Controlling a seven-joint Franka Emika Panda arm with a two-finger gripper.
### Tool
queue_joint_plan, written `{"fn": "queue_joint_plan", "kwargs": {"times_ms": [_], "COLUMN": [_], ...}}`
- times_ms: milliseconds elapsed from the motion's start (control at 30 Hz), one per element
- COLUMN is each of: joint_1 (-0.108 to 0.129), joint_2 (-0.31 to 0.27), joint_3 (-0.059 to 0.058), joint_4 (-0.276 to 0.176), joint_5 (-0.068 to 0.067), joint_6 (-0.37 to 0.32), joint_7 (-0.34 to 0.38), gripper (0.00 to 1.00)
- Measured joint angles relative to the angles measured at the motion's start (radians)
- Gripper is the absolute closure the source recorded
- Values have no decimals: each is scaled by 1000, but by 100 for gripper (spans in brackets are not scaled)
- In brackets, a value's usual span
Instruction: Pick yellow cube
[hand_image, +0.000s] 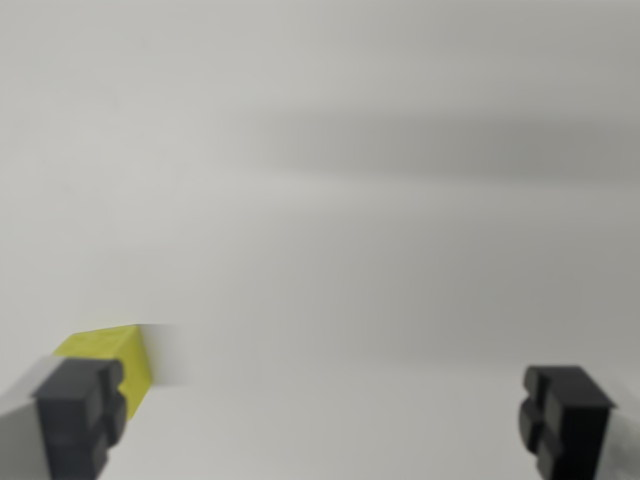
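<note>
The small yellow cube (108, 356) lies at the wrist view's left, low in the frame, on a plain pale grey surface (340, 250). It is not between the fingers. Its near corner is hidden behind the dark blocky pad of the finger on the wrist view's left (80, 412), so the cube sits beyond that finger and a little to the inside of it (whether or not they touch, the blur does not allow to say).

The robot's gripper (323, 420) is spread wide: one dark pad stands at each lower corner of the frame, well apart, and nothing is held between them. The gap between the pads shows only the bare surface.

The coming move turns on this one relation: the cube lies off the centre line of the gripper, toward the finger at the wrist view's left and slightly ahead of it. Probably the hand must shift toward the wrist view's left and a little forward, so that the cube comes to the middle of the gap, before the fingers can close on it. If the hand goes down as it is now, the finger beside the cube may land on top of it or push it away

The cube seems turned a little relative to the pads, and a small rotation of the wrist may help
</note>
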Motion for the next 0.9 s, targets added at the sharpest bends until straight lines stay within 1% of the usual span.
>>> {"fn": "queue_joint_plan", "kwargs": {"times_ms": [400, 900], "joint_1": [40, 93], "joint_2": [-6, 2], "joint_3": [0, 0], "joint_4": [-90, -187], "joint_5": [0, 2], "joint_6": [75, 171], "joint_7": [16, 38], "gripper": [0, 0]}}
